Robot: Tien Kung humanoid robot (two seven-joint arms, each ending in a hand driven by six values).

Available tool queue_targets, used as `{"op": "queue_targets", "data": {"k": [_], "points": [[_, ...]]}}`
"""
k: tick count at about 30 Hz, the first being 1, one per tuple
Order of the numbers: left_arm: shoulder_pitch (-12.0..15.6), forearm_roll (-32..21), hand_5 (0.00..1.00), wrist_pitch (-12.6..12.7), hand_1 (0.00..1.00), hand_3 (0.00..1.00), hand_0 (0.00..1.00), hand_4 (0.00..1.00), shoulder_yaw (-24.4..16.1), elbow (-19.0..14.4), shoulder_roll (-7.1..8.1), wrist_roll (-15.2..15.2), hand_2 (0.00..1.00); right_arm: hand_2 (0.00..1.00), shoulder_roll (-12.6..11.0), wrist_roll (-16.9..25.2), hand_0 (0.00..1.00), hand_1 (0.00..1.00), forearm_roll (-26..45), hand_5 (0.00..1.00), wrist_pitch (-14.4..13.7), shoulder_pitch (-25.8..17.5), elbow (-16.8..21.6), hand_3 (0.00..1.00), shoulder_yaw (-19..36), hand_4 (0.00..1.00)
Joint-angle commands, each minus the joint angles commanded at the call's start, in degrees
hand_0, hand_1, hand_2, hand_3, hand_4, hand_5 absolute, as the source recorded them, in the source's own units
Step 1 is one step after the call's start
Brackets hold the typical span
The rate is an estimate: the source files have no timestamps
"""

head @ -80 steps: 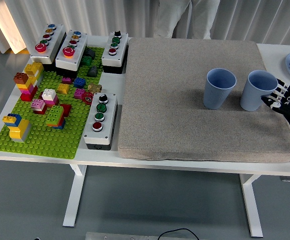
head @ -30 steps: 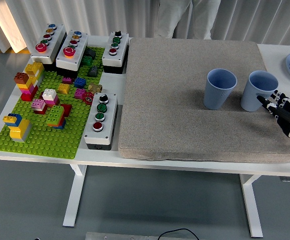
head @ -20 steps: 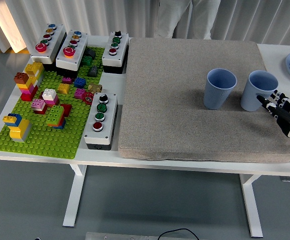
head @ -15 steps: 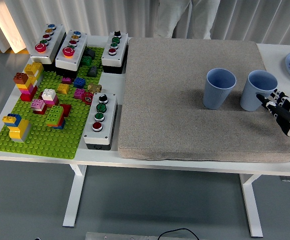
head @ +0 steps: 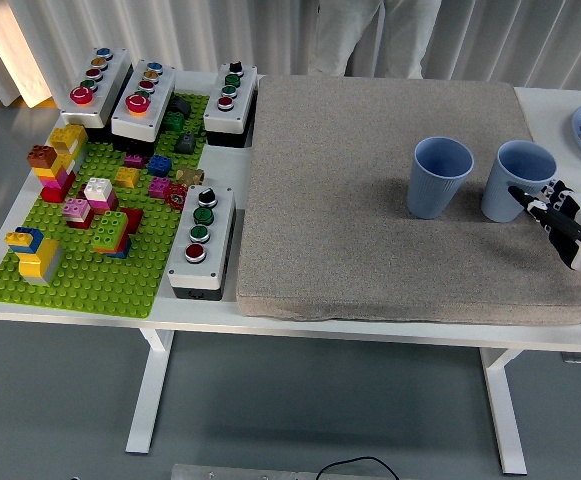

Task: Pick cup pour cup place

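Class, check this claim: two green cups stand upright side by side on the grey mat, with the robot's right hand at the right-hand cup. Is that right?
Not quite. The head view shows both cups are blue, not green: the left cup and the right cup. The rest holds: they stand upright side by side on the grey mat, with the right hand at the right-hand cup.

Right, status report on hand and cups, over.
Right hand open beside right cup, no grasp. Left cup upright on mat. Nothing between them.
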Motion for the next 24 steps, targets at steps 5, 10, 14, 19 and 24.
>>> {"op": "queue_targets", "data": {"k": [5, 10, 14, 19, 24], "points": [[0.0, 0.2, 0.938, 0.0, 0.775, 0.661, 0.736, 0.533, -0.2, 0.0, -0.01, 0.0, 0.836, 0.998, -0.1, 0.0, 0.977, 0.954, 0.1, 0.545, 0.0, 0.1, -0.1, 0.954, 0.0, 0.864], [-0.2, 0.3, 0.938, 0.0, 0.775, 0.661, 0.738, 0.533, -0.3, 0.0, -0.04, 0.0, 0.836, 0.998, 0.1, 0.0, 0.976, 0.954, 0.0, 0.544, 0.0, 0.5, -0.3, 0.953, -0.1, 0.864], [-0.3, 0.3, 0.939, 0.0, 0.775, 0.661, 0.738, 0.534, -0.3, 0.0, -0.04, 0.0, 0.836, 0.998, 0.1, 0.0, 0.978, 0.953, 0.0, 0.545, 0.0, 0.7, -0.5, 0.949, -0.2, 0.860], [-0.3, 0.5, 0.939, 0.0, 0.775, 0.661, 0.738, 0.534, -0.5, 0.0, -0.04, 0.0, 0.836, 0.998, 0.4, -0.1, 0.978, 0.953, 0.0, 0.545, -0.1, 1.1, -0.7, 0.949, -0.5, 0.860], [-0.3, 0.4, 0.939, 0.0, 0.775, 0.662, 0.738, 0.534, -0.4, 0.0, -0.02, 0.0, 0.836, 0.998, 0.6, -0.1, 0.977, 0.953, -0.1, 0.545, -0.2, 1.3, -0.9, 0.947, -0.8, 0.859]]}}
